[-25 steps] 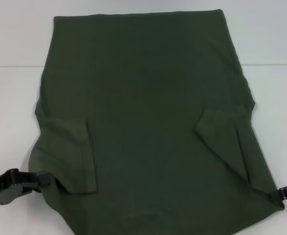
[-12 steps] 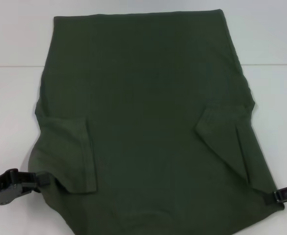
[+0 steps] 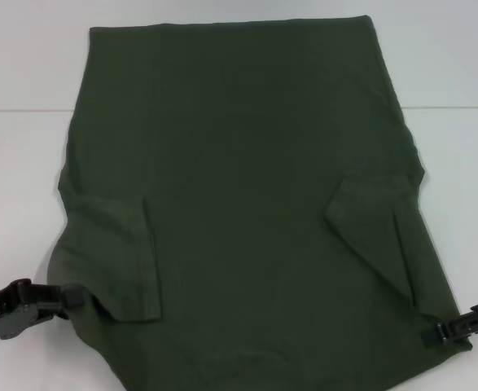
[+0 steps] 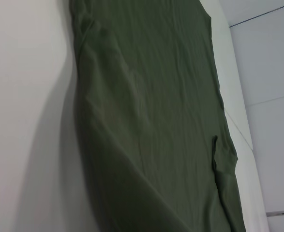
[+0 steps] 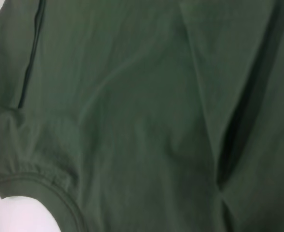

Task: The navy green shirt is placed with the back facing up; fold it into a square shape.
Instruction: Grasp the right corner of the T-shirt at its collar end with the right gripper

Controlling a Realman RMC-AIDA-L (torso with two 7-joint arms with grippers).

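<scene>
At the near left edge of the head view, the left gripper (image 3: 69,298) reaches in from the side and meets the near-left shoulder edge of the shirt (image 3: 239,204), just beside the folded-in left sleeve (image 3: 120,257); its jaws are clamped on the cloth. At the near right, the right gripper (image 3: 434,332) lies over the shirt's near-right corner, its tips on the fabric below the right sleeve (image 3: 377,236); the state of its jaws cannot be told.

The shirt lies spread on a white table (image 3: 19,179), plain side up, filling most of the view. Both short sleeves are folded inward onto the body, each forming a flap. The body runs away from the robot to a straight hem (image 3: 230,24) at the far end, beyond a seam line in the table.

The left wrist view looks along the shirt (image 4: 156,106), which lies flat with light creases and a raised edge casting a shadow on the table (image 4: 21,96). The right wrist view is filled with cloth (image 5: 132,111); a ribbed neckband (image 5: 40,181) curves at one corner.

No writing, label or brand shows anywhere.
</scene>
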